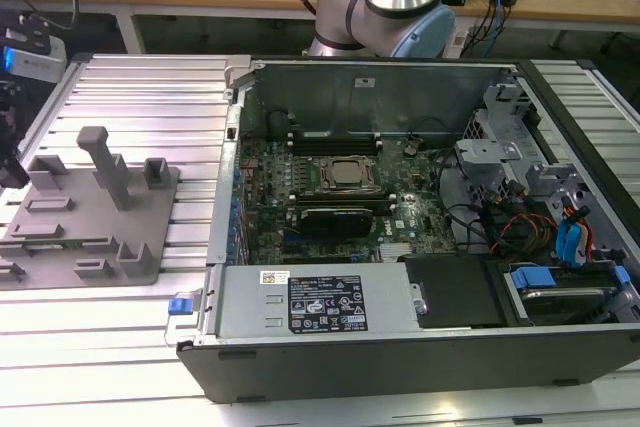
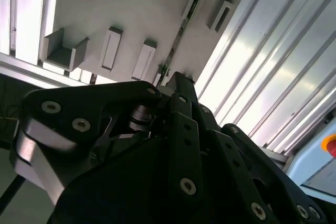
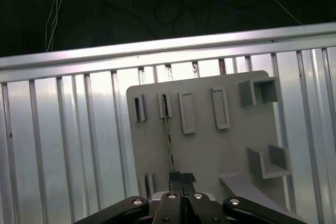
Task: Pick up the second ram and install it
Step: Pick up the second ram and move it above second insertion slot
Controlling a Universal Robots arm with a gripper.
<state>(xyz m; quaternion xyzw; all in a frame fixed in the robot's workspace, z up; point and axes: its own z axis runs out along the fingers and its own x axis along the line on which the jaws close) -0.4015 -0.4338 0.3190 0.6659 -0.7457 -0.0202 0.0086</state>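
The second ram (image 3: 168, 129) is a thin green stick standing on edge in a slot of the grey tray (image 3: 210, 150). In the second wrist view the ram (image 2: 177, 38) runs along the tray (image 2: 142, 9) toward the black fingers. My gripper (image 3: 181, 178) hovers over the ram's near end, and its two fingertips look pressed together. From the exterior view, the gripper (image 1: 12, 162) hangs at the far left, above the tray (image 1: 100, 237), where the ram (image 1: 60, 244) lies low in its slot.
The open computer case (image 1: 400, 347) lies to the exterior view's right of the tray, with the motherboard's memory slots (image 1: 330, 137) near the processor. An upright grey post (image 1: 105, 162) rises from the tray. The ribbed metal table (image 3: 63, 145) ends at an edge (image 3: 157, 51).
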